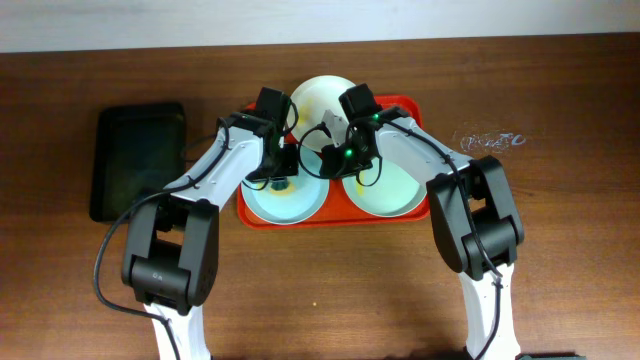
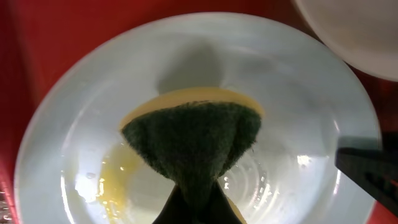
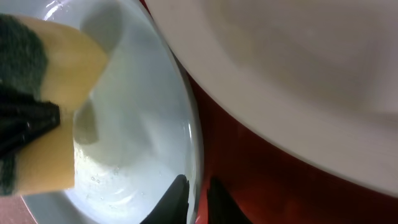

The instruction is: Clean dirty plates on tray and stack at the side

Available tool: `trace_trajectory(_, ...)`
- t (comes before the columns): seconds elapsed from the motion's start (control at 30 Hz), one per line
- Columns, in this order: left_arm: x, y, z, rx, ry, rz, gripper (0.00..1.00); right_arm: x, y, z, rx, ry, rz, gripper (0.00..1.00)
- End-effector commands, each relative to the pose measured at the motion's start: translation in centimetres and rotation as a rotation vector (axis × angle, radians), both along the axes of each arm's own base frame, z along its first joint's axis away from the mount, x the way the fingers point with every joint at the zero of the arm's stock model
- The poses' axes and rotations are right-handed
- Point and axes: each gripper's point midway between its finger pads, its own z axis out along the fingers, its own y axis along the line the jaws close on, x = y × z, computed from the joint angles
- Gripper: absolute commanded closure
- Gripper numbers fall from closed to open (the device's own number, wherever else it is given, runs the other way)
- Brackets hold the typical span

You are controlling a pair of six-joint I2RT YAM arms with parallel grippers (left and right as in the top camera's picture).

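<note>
— Brown wooden table (image 1: pixel 560 260) from overhead, pale wall along the top. What lies on it?
— The red-orange tray (image 1: pixel 336 208) sits mid-table, carrying three plates. The cream-white plate (image 1: pixel 320 95) is at its far edge and reaches past it; the left mint plate (image 1: pixel 290 205) and right mint plate (image 1: pixel 392 195) lie nearer me. A black tray (image 1: pixel 138 160) lies well off to the left, and some crumpled clear plastic (image 1: pixel 490 140) to the right. My left gripper (image 1: pixel 281 178) hangs over the left mint plate, and my right gripper (image 1: pixel 322 170) is at that plate's inner rim.
— And the left wrist view?
— My left gripper is clenched on a sponge (image 2: pixel 193 143). Its dark green scouring face is toward the camera, yellow foam behind, down on the left mint plate. A yellowish smear (image 2: pixel 118 177) and wet glints sit just beside it. The cream-white plate cuts the top right corner.
— Right wrist?
— My right fingers (image 3: pixel 177 199) straddle the left mint plate's rim, one inside, one over the red tray, pinched onto it. The sponge shows at upper left, and the cream-white plate fills the upper right.
</note>
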Motion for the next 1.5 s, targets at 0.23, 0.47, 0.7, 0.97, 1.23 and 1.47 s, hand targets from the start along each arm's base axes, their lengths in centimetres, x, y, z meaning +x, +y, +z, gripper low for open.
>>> trace_trajectory(0.23,-1.8,-0.6,-1.8,-0.022,0.049,-0.027,0.72,-0.3,-1.1,-1.6,-0.012,0.052,-0.035,0.88)
trace_trajectory(0.47,-1.2,-0.4,-1.7,-0.008,0.021,-0.023,0.82,-0.2,-1.2,-1.6,-0.012,0.051,-0.036,0.88)
trace_trajectory(0.7,-0.9,2.5,-1.8,0.153,-0.003,0.009,1.0,-0.2,-1.2,-1.6,-0.012,0.05,-0.036,0.88)
trace_trajectory(0.97,0.5,7.2,0.2,0.41,-0.087,0.095,1.0,-0.2,-1.2,-1.6,-0.013,0.05,-0.038,0.87)
trace_trajectory(1.23,-1.0,1.7,-2.4,-0.019,0.044,0.058,1.0,-0.2,-1.2,-1.6,-0.012,0.051,-0.037,0.88)
trace_trajectory(1.47,-2.1,11.3,-1.5,0.507,0.011,0.131,1.0,-0.2,-1.2,-1.6,-0.012,0.051,-0.037,0.96)
